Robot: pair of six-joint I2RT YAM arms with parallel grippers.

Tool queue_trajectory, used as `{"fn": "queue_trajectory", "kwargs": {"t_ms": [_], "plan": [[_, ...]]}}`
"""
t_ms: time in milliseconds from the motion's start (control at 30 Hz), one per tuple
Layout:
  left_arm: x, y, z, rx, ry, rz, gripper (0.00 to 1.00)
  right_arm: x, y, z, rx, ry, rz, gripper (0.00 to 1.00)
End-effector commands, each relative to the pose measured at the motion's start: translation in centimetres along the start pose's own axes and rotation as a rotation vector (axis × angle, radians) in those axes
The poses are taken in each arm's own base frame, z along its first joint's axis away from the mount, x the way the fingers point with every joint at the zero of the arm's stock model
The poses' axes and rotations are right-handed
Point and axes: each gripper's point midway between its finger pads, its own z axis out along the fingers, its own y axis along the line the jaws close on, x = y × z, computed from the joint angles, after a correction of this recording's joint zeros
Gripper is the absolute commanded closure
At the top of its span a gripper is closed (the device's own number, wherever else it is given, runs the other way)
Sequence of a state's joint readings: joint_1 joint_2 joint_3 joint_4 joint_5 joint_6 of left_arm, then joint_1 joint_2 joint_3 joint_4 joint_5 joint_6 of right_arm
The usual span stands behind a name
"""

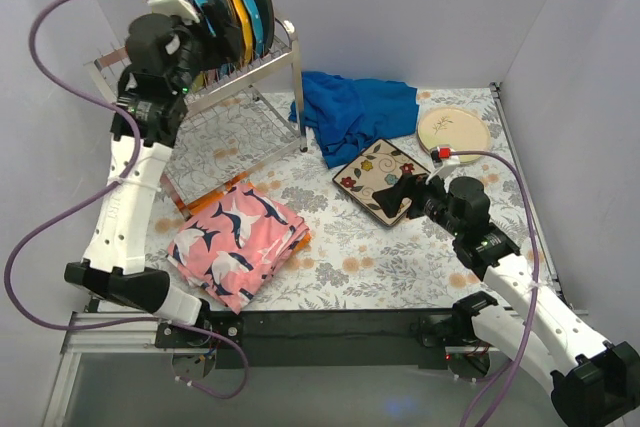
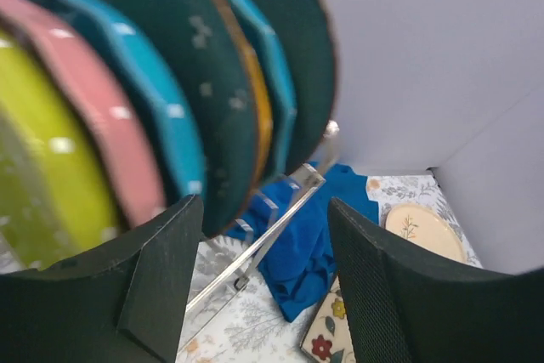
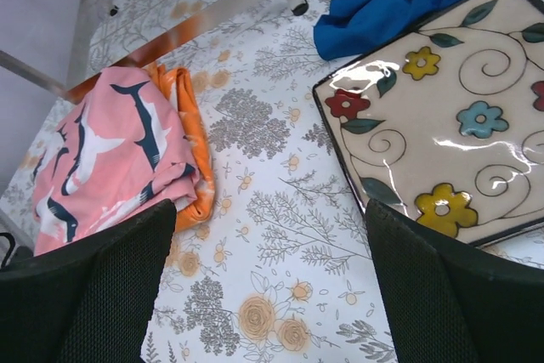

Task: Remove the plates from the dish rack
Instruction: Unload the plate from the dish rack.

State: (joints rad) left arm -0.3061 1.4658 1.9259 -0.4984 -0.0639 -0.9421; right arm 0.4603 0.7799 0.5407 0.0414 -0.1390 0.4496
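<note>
The left jaws stand wide apart and hold nothing, raised beside the dish rack (image 1: pixel 297 87) at the far left of the counter (image 1: pixel 350 247). A row of plates (image 1: pixel 240 2) stands on edge in the rack, just ahead of these jaws and toward the finger (image 2: pixel 157 286) on the left of the wrist view. On that side are a yellow-green plate (image 2: pixel 38 159), a pink dotted plate (image 2: pixel 98 112) and a teal dotted plate (image 2: pixel 149 99). Past them come a dark teal plate (image 2: pixel 208 82), the thin edge of an orange plate (image 2: pixel 259 104), another teal plate (image 2: pixel 276 74) and a far dark plate (image 2: pixel 310 40). The lower rim of the dark teal plate hangs close above that fingertip; whether they touch cannot be told. Through the gap between the jaws, well beyond, lies a blue cloth (image 2: pixel 310 252).

The right jaws are spread wide too and are empty, well above the counter. A square flowered plate (image 3: pixel 459 125) lies flat ahead of the finger (image 3: pixel 450 303) on the right of their view, its near edge well below that fingertip. Ahead of the other finger lies a folded pink cloth (image 3: pixel 110 150) with something orange (image 3: pixel 194 138) under it. A round cream plate (image 1: pixel 453 130) lies flat beyond the square one.
</note>
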Motion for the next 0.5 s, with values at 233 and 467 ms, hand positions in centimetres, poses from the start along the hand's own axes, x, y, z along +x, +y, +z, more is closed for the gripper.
{"fn": "queue_trajectory", "kwargs": {"t_ms": [233,467], "plan": [[-3.1,7.4,-3.6,0.104,0.039,-0.183,0.45,-0.8,2.8,0.2,-0.161,-0.065,0.037,0.06],[-2.9,8.9,-3.6,0.077,0.008,-0.179,0.48,-0.4,3.3,0.3,-0.187,-0.044,0.041,0.07]]}}
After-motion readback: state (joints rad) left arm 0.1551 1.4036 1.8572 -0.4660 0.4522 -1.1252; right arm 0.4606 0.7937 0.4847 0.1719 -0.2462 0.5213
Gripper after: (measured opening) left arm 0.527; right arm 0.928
